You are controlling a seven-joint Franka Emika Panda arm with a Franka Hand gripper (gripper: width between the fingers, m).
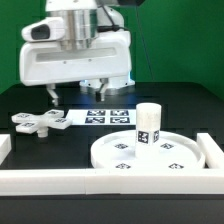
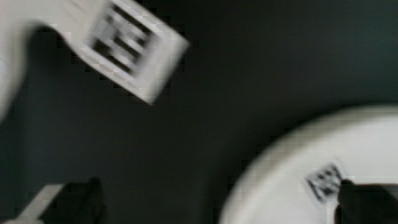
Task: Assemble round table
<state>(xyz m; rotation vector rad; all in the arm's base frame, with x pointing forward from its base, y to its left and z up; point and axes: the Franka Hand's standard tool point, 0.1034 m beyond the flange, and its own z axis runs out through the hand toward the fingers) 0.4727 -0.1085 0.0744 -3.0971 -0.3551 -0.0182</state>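
Leg (image 1: 148, 125) stands on the disc (image 1: 150, 155); we judge 1 part left, the cross base (image 1: 38, 121); hand (image 1: 96, 92) open, empty.

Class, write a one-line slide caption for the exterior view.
Short leg standing upright on the round disc, cross-shaped base lying apart beside the marker board, robot arm overhead.

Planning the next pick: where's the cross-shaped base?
The cross-shaped base lies flat at the exterior view's left, beside the marker board end, apart from the round disc.

Blurred, edge-cut disc (image 2: 306, 150), wrist view
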